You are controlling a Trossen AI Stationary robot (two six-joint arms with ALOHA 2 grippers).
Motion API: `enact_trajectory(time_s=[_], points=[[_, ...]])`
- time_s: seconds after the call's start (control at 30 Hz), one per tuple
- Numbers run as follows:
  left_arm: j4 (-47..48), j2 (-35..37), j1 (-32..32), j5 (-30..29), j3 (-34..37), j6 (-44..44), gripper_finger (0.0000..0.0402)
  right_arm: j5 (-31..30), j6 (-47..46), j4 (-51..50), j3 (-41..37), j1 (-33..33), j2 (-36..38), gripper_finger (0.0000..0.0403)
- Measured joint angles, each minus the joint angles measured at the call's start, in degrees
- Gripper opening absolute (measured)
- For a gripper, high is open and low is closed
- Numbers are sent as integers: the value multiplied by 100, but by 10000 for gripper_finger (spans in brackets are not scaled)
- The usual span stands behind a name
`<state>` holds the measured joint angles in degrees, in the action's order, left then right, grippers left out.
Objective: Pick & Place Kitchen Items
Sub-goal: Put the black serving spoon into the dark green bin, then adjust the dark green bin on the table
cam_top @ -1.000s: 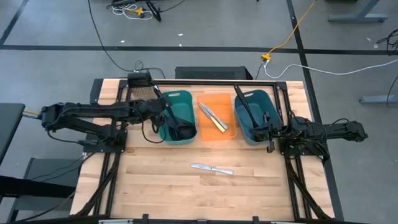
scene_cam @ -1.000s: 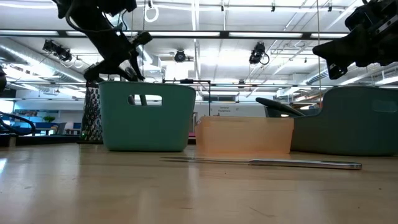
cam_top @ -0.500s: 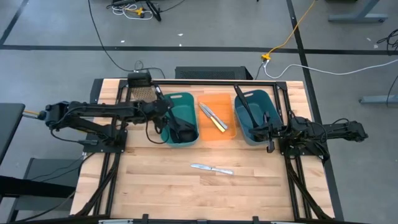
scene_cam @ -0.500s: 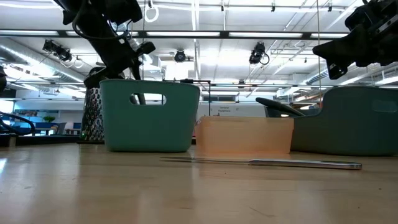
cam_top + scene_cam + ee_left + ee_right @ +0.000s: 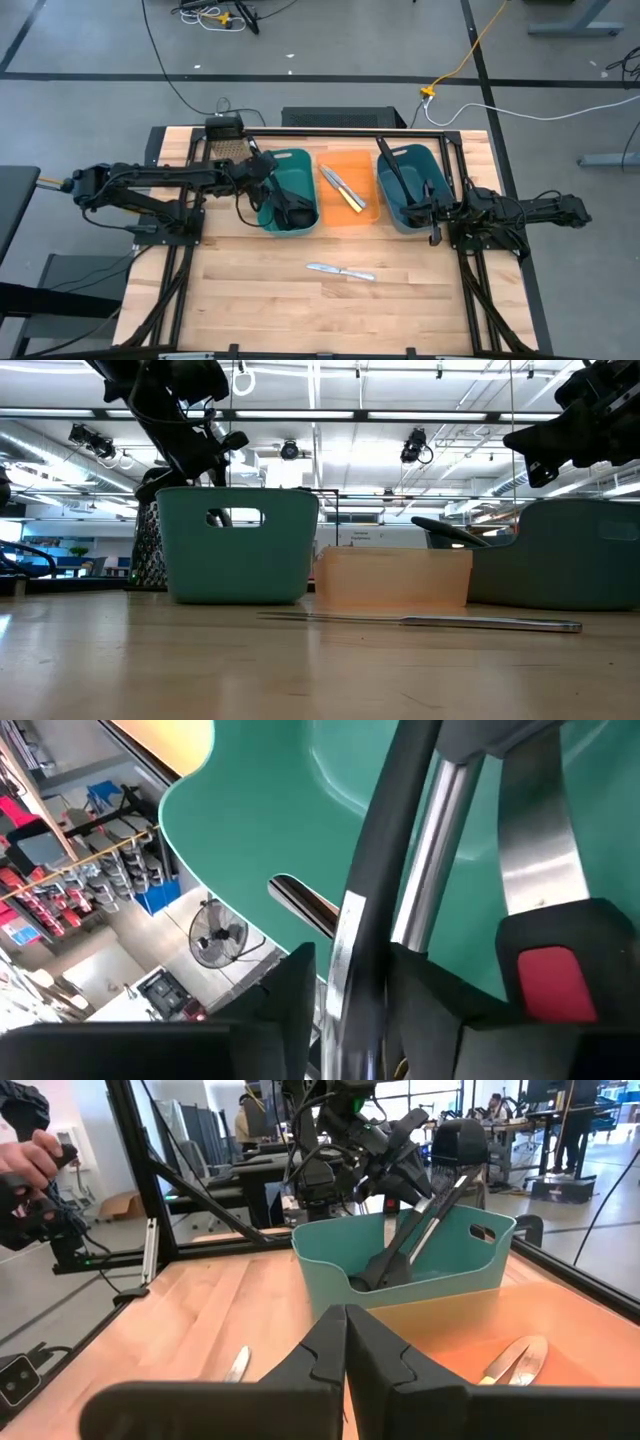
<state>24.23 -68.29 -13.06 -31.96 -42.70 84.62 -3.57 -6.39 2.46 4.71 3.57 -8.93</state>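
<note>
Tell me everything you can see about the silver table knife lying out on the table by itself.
The silver table knife is slim, all metal and shiny, with a longer handle and a narrower blade. It lies flat on the bare wooden table, slightly slanted, in front of the orange bin and apart from all three bins. Nothing touches it and neither gripper is near it. From the low view it shows as a thin bright line resting on the tabletop. Its blade tip also shows in the right wrist view.

Bright even ceiling-strip light; soft shadows; low view's foreground table [image 5: 300,670] blurred; left wrist close-up blurred.
</note>
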Motion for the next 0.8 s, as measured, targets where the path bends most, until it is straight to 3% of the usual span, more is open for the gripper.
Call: enact_trajectory(time_s=[0.1, 0.33, 0.8], points=[[-1, 0, -2, -1, 0, 4, 133, 0, 0, 0, 0, 2, 0, 11], [-3, 0, 0, -53, 0, 49, 97, 0, 2, 0, 0, 2, 0, 11], [-92, 9, 226, -1316, -83, 548, 75, -2, 4, 0, 0, 0, 0, 16]])
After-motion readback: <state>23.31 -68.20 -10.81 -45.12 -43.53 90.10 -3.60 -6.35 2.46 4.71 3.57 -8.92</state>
